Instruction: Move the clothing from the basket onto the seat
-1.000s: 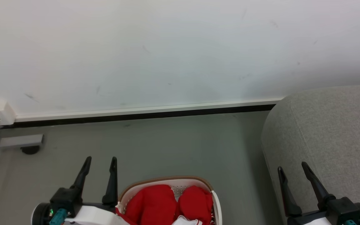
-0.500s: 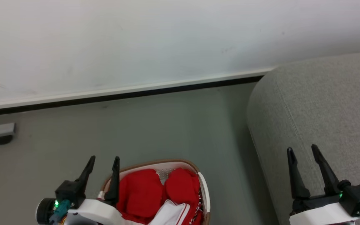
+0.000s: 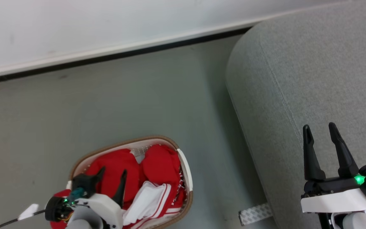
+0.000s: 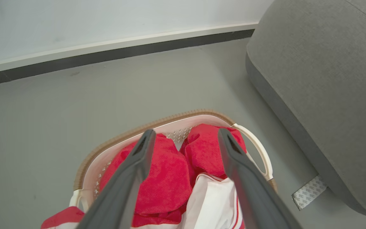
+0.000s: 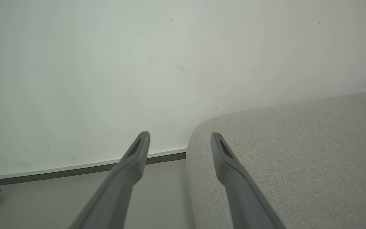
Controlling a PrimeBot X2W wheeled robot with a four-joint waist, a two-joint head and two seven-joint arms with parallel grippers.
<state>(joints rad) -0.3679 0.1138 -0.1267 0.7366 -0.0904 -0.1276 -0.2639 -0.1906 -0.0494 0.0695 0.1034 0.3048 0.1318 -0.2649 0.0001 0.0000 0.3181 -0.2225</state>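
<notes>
In the head view, the basket [image 3: 184, 167] stands on the grey floor [image 3: 122, 101], toward the lower left. It is full of the clothing [image 3: 157, 163]: two rounded red heaps lie side by side at its far end, and a white panel with thin red stripes is folded against the near right wall. A flap of red hangs out over the near left rim. The left gripper [image 3: 113, 173] hovers over the left heap with its fingers spread and nothing between them. Whether the tips touch the fabric I cannot tell. The seat [image 3: 297, 63] is on the right, well apart from the basket, with bare floor between. The right gripper [image 3: 319, 127] hangs above the seat's near edge, its fingers also apart and holding nothing. A pale textured strip [image 3: 254, 213] lies on the floor at the seat's foot.

In the left wrist view, the two dark fingers stand wide and frame the basket's contents. The red heaps sit at the far end with a patch of perforated wall showing between them. The white panel lies nearer, between the fingers. The brown rim curves around the far side.

In the right wrist view, the spread fingers point at the wall [image 5: 106, 63] and skirting board [image 5: 75, 170]. The seat's rounded corner is bare beside the right finger.
</notes>
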